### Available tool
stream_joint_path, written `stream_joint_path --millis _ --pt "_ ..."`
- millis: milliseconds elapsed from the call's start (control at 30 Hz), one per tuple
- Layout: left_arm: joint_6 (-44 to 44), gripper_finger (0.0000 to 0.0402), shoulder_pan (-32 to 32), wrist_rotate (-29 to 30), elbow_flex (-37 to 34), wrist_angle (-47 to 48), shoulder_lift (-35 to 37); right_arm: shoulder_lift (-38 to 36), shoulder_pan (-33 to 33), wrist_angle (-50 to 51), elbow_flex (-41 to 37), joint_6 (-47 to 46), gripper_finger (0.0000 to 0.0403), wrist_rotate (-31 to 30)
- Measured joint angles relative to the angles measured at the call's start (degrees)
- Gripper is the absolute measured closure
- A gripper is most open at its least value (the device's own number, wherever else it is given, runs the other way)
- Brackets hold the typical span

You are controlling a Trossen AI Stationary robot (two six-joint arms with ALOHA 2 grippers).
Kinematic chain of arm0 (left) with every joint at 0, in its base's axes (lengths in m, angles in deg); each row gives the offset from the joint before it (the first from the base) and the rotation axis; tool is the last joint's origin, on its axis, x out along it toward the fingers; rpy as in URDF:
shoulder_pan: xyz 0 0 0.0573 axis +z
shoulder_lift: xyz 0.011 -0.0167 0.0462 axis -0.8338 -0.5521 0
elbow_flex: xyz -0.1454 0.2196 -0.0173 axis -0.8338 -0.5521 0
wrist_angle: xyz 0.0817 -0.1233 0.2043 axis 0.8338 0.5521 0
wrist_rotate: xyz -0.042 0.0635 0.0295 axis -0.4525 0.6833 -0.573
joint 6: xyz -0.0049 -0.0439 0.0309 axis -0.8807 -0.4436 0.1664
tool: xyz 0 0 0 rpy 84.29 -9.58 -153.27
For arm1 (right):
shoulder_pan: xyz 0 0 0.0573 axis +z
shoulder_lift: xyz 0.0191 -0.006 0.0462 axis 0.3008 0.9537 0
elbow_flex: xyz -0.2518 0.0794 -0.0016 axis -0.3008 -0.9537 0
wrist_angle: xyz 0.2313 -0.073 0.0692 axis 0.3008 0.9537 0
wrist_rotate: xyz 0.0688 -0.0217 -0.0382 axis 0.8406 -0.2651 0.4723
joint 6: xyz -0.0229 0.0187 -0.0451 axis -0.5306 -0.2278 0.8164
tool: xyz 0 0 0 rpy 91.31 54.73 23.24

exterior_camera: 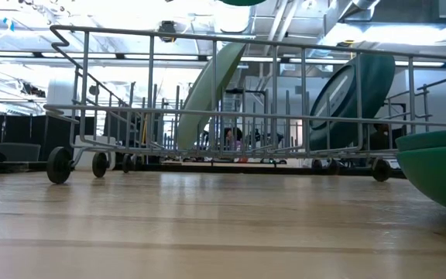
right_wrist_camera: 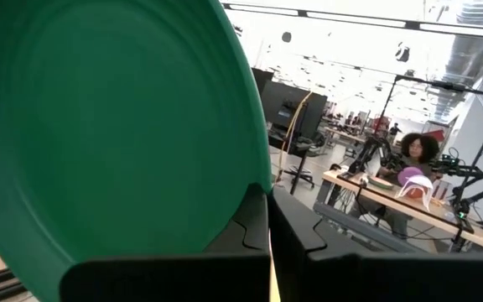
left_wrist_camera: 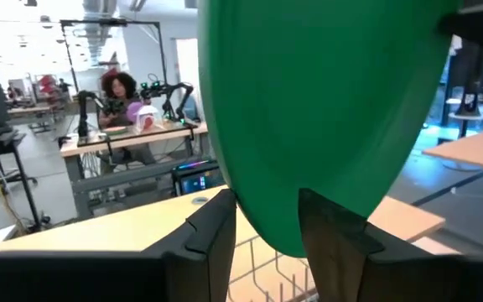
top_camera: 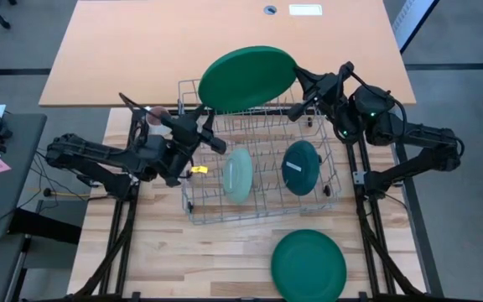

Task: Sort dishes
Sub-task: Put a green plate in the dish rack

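Observation:
A large dark green plate (top_camera: 247,77) hangs tilted above the far edge of the wire rack (top_camera: 262,201), with my right gripper (top_camera: 302,84) shut on its right rim. My left gripper (top_camera: 212,126) is at the plate's near-left rim. Its fingers are open, and in the left wrist view the plate's lowest rim (left_wrist_camera: 275,243) shows between them. A pale mint plate (top_camera: 237,174) and a dark teal plate (top_camera: 301,167) stand on edge in the rack, leaning between its wires. Another large green plate (top_camera: 309,264) lies flat on the table near the front edge. My right gripper pinches the plate's rim (right_wrist_camera: 257,186) between its two fingers, at the plate's right side. The fingers come about level from the table's right. The plate is lifted clear of the rack and tilted. Whether my left gripper's fingers (left_wrist_camera: 329,235) touch the rim, I cannot tell.
The rack stands on small wheels (exterior_camera: 59,164) in the middle of the wooden table. A tan desk (top_camera: 225,33) lies beyond the far edge. People sit at benches in the room behind (left_wrist_camera: 120,88). Free wood shows at the near left (top_camera: 191,260).

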Motion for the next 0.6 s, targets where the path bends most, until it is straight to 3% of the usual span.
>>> stream_joint_path --millis 233,367,600 --pt "1.96 0.0279 0.38 1.15 0.0 -0.5 -0.06 0.1 0.45 0.12 -0.02 0.01 0.0403 -1.01" --pt "-0.56 0.0279 -0.09 4.63 0.0 5.24 -0.1 0.28 0.5 -0.64 -0.15 1.09 0.0403 -1.23" --pt "-5.83 0.0258 -0.11 4.99 0.02 11.64 -0.17 0.3 0.5 -2.11 -0.15 2.53 0.0403 -1.28"
